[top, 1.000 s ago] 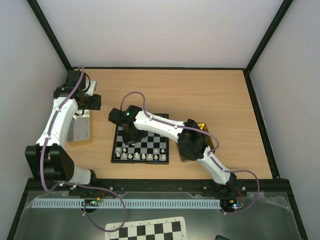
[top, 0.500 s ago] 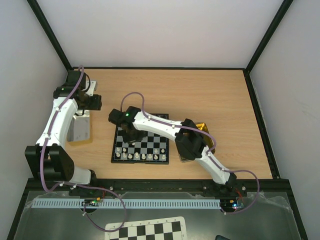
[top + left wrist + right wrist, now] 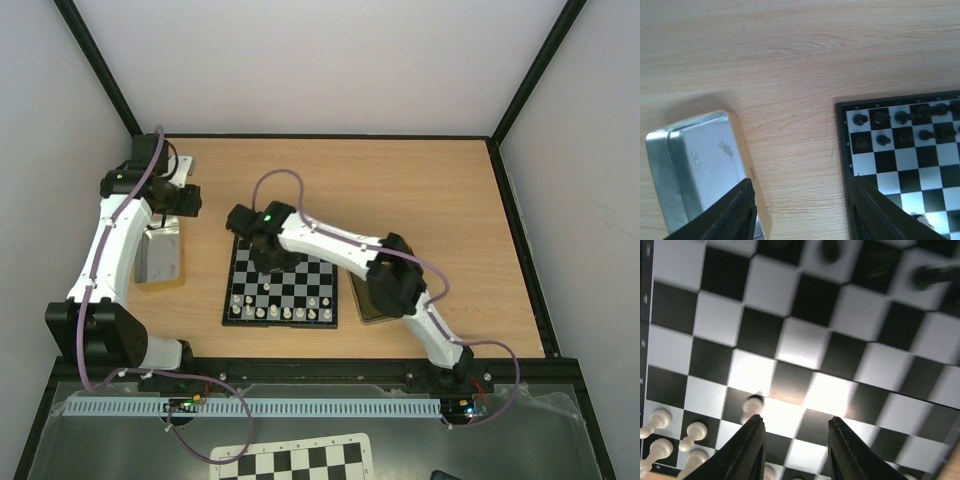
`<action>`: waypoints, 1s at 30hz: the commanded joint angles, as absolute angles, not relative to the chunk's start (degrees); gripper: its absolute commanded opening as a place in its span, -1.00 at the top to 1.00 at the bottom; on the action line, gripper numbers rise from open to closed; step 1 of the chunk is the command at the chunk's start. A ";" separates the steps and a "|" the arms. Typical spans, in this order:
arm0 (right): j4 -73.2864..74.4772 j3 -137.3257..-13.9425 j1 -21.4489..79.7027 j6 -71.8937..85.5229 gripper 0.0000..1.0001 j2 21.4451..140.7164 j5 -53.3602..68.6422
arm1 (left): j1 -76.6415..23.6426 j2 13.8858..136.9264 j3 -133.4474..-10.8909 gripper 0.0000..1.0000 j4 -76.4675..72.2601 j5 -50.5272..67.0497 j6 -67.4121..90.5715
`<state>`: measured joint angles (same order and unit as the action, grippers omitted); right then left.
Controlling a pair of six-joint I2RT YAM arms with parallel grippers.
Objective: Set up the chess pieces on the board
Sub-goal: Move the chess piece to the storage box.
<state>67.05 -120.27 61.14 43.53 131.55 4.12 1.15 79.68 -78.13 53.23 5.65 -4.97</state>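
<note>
The board point(image 3: 300, 285) lies mid-table. Cream-white chess pieces point(image 3: 282, 312) line its near rows, and black ones point(image 3: 900, 118) stand on its far rows. My right gripper point(image 3: 267, 265) hovers over the board's left half, open point(image 3: 795, 425) with nothing between its fingers. One white piece point(image 3: 751, 407) stands alone on a square just beside its left fingertip point(image 3: 756, 422). My left gripper point(image 3: 188, 200) hangs over bare wood point(image 3: 802, 200) between a silver tin and the board's left edge, open and empty.
The silver tin point(image 3: 160, 258) lies left of the board, also seen in the left wrist view point(image 3: 695, 170). A gold tin point(image 3: 372, 308) sits right of the board, partly under the right arm. A printed checkered sheet point(image 3: 290, 462) lies below the arm bases.
My right gripper has opened and drawn back up from the board, leaving a white piece standing there. The left gripper has shifted slightly toward the back left and narrowed a little.
</note>
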 commanded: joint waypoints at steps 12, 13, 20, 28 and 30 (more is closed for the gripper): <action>62.77 -91.07 41.45 47.02 0.20 91.14 -1.51 | -21.43 72.82 -78.70 0.03 74.22 13.56 -34.96; 62.78 -89.02 41.06 47.02 0.20 89.99 -1.62 | -23.90 71.71 -76.63 0.03 74.26 12.83 -36.75; 61.01 -81.52 40.55 49.50 0.20 85.01 -0.53 | -34.68 70.01 -66.14 0.10 73.90 12.37 -44.25; 59.13 -76.04 40.61 52.26 0.19 81.65 0.50 | -35.35 70.61 -59.63 0.10 63.49 12.46 -48.75; 59.19 -75.65 40.58 52.51 0.19 81.45 0.46 | -35.34 71.31 -58.33 0.10 60.76 12.32 -49.50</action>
<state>60.23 -76.88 40.73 50.61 83.26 1.10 -35.09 70.54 -60.51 67.05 12.08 -45.71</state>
